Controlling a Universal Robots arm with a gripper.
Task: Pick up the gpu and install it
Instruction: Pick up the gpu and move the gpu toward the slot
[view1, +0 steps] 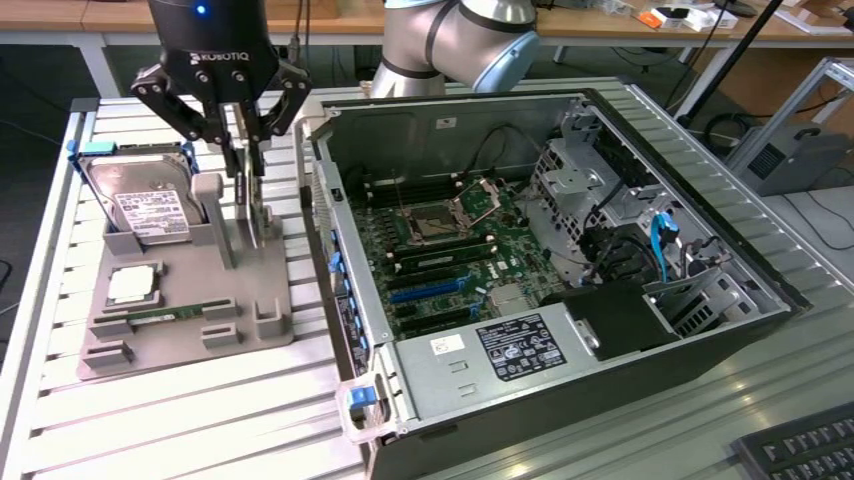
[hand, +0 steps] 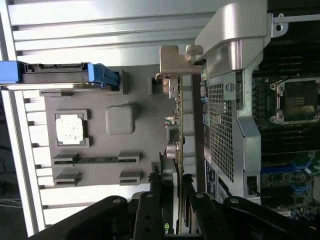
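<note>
The gripper (view1: 246, 160) pinches the upright gpu (view1: 251, 215) on the grey holder (view1: 174, 295); the pick-up is in hand and probably needs a straight lift.

Robotics lab: open computer case (view1: 627, 400) on slatted aluminium workbench (view1: 200, 420).

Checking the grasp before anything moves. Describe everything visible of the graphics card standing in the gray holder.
The graphics card is a thin, flat board standing upright on its edge in a slot of the gray holder, beside the open computer case. Seen edge-on from the wrist, it shows a green board with small silvery parts and a bent metal bracket at one end. The tool clamps its upper edge, one finger on each face. Its lower edge sits in the holder.
</note>
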